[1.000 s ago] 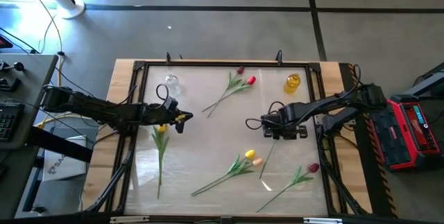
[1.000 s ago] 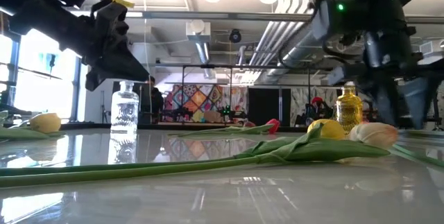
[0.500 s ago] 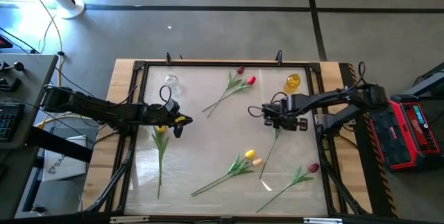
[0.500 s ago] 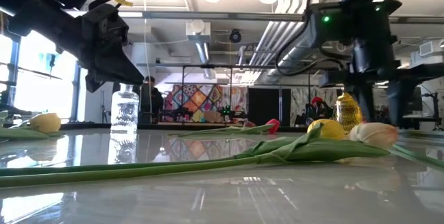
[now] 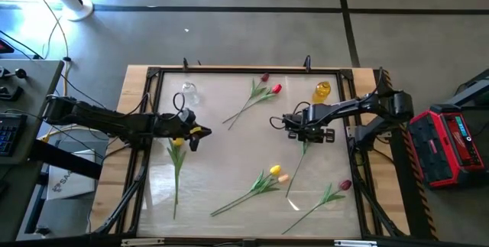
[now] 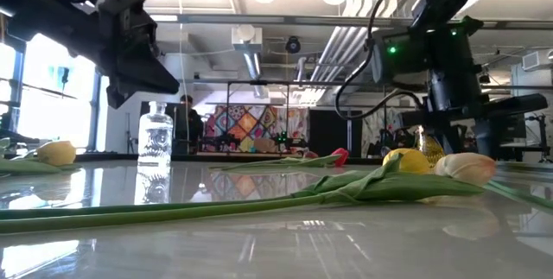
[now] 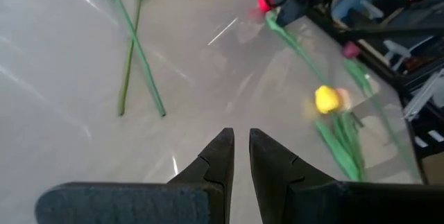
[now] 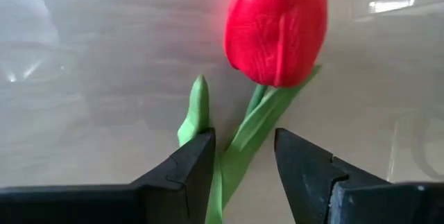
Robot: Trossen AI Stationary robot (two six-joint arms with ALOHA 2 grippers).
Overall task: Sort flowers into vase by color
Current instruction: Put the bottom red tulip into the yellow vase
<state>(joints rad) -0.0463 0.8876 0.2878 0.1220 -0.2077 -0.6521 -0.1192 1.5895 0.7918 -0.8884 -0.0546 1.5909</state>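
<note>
From the high view: the right gripper [image 5: 289, 122] sits a bit right of the bench [image 5: 229, 163] centre, closing on a red tulip [image 5: 306, 151] whose stem trails off toward 6 o'clock. The yellow vase [image 5: 322, 90] is at about 1 o'clock from it, near the back right corner, and the clear vase [image 5: 188, 91] is over at the back left. The left gripper [image 5: 200, 132] waits at the left side, right above the head of a yellow tulip [image 5: 177, 155]. More flowers are scattered around: a red pair [image 5: 263, 90] at the back, a yellow and pale pair [image 5: 271, 174] toward the front, and a maroon one [image 5: 336, 190] front right.

Low view: the right gripper [image 6: 432, 63] is down at the bench in front of the yellow vase, so the flower isn't lifted yet.

Left wrist view: the jaws are almost together with nothing between them, just bare bench below.

Right wrist view: the red tulip head [image 8: 276, 26] pokes out past the jaws, which are half open and still closing around the stem just under it.

So I'd say we're mid-grasp on a red flower. The next move needs picking a vase for reds, then tipping the stem end down into a pretty small neck, which looks fiddly with the grip this close to the head.
</note>
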